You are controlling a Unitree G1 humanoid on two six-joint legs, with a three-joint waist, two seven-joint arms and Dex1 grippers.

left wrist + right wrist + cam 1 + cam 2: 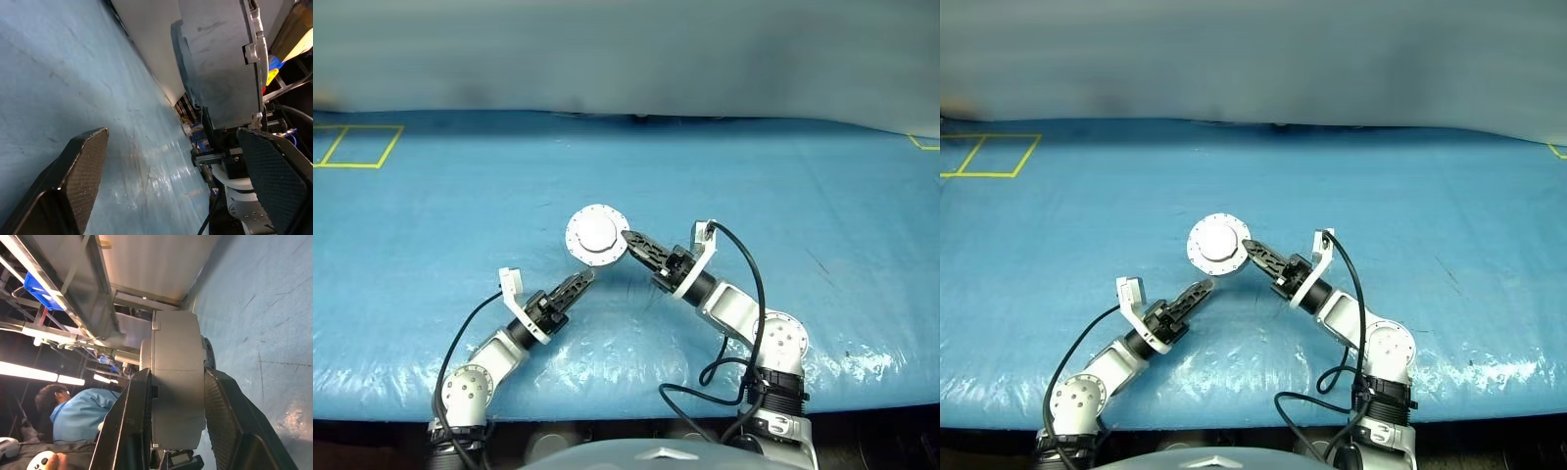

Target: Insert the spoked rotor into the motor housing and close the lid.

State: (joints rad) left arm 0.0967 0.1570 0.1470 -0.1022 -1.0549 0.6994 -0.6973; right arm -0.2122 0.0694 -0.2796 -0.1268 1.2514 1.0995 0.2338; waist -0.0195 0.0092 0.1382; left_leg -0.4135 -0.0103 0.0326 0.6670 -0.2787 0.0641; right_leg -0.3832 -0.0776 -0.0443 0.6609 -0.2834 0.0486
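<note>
A: Right wrist view first. What does the right gripper (178, 423) hold?

B: Its two black fingers (124, 431) are clamped on the motor housing (177, 382), one finger on each flat face, and the round grey body sits edge-on between them. The lid (145, 355) is closed against it; a thin seam runs around the rim.

A: And from the head camera?

B: There the housing (596, 235) is a pale disc with small bolts around its rim, held over the blue table (431, 225) near the middle. The right gripper (628, 238) touches it at about 4 o'clock.

A: The left gripper?

B: The left gripper (587, 277) is at about 7 o'clock from the disc, close but not touching. In the left wrist view its fingers (80, 171) stand wide apart, with nothing between them.

A: Any writing or labels?

B: I can read none on the housing. On the table I see only yellow tape squares (357, 145) at the far left and a bit of yellow tape at the far right.
</note>
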